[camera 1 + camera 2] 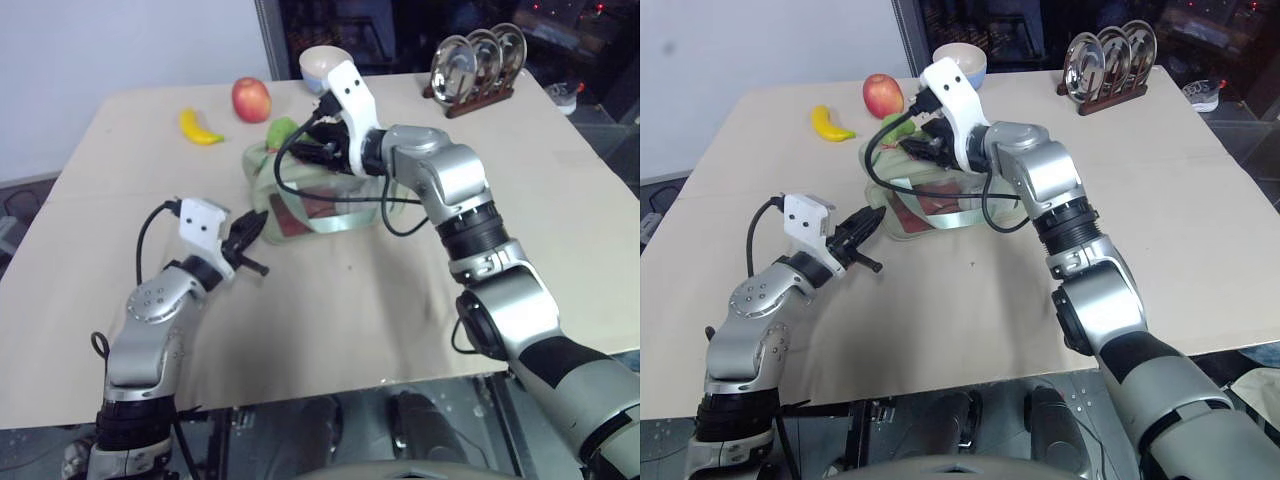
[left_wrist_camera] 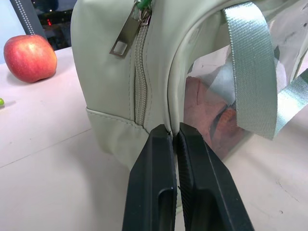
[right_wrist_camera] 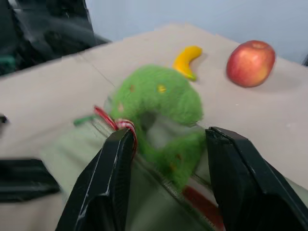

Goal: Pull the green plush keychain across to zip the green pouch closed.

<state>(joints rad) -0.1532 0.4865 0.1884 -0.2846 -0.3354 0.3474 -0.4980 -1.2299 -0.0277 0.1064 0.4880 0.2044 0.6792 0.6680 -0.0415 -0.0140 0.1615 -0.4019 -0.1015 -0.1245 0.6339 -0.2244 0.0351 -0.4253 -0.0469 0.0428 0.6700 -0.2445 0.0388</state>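
**Keychain framed, zip not yet pulled**

Beige and wide, the surface (image 1: 420,330) carries the green pouch (image 1: 300,215) near its middle, with dark glass and a pale wall behind. At the pouch's far-left top corner sits the green plush keychain (image 3: 161,103), a fuzzy lime lump tied to the zipper. The right hand (image 3: 168,159) is spread, its two black fingers standing either side of the plush; it cannot be told whether either one touches it, and nothing is pinched. The left hand (image 2: 175,144) is pressed together at the pouch's near end seam, close under the zipper track; whether a fold of fabric is caught between the fingers cannot be told, though it looks placed to steady the bag.

As a judgement, the task is at its early stage: the grasp on the plush is still to be made, and the whole pull across the top is left. A metal zipper tab (image 2: 126,36) hangs at the near end in the left wrist view.

Around the pouch lie a banana (image 1: 198,127) and an apple (image 1: 251,99) towards the far left, a bowl (image 1: 960,62) behind the right arm, and a rack of plates (image 1: 480,58) at the far right, all well apart from the zipper's line. The pouch's strap handles (image 2: 250,72) and the right arm's own black cable (image 1: 330,195) draped over the bag are the likeliest things to snag.
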